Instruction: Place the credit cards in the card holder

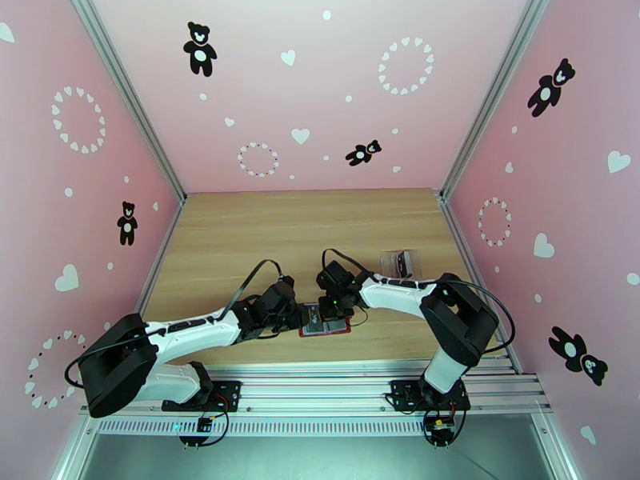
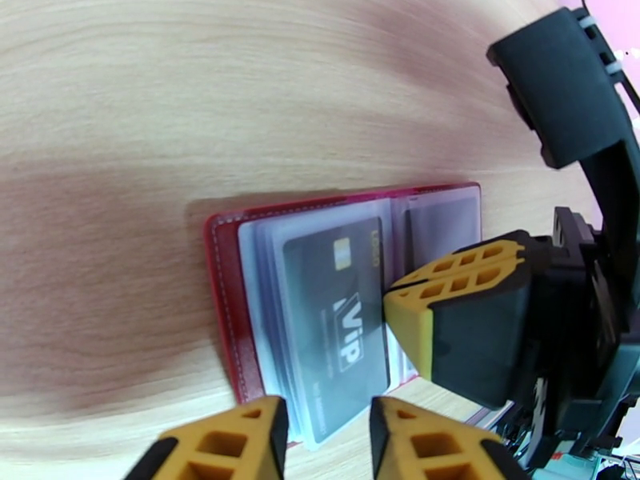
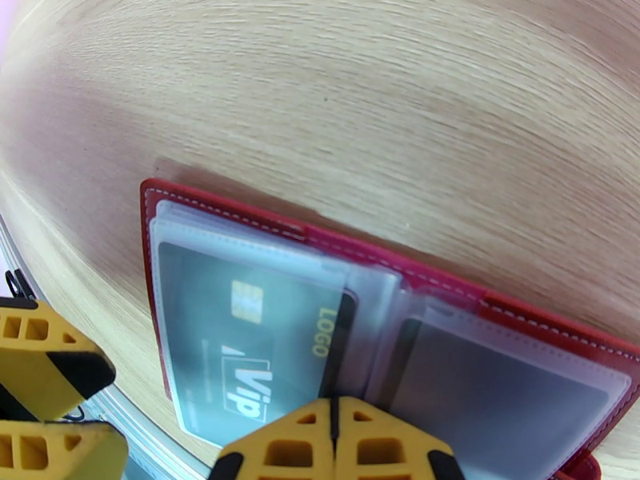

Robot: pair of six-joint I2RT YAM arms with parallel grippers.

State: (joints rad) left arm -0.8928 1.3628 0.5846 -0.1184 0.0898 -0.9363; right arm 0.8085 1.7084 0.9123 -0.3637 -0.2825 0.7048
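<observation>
Slippage is the risk: the grey VIP card (image 2: 332, 330) sits inside the open card holder (image 3: 232, 214), with the left gripper (image 2: 324, 442) narrowly parted at its end. The right gripper (image 3: 332, 418), closed, presses the spine, so a skewed push could buckle the card.

- The left arm (image 1: 192, 334) and right arm (image 1: 396, 294) have white shells on the long links and bulky black joints.
- Black cables (image 1: 248, 282) loop behind each hand.
- The left hand (image 2: 326, 442) has yellow-orange fingers with cut-out cells and black edging.
- The right hand (image 3: 334, 446) has matching fingers, and a green light (image 1: 323, 299) glows behind it.
</observation>
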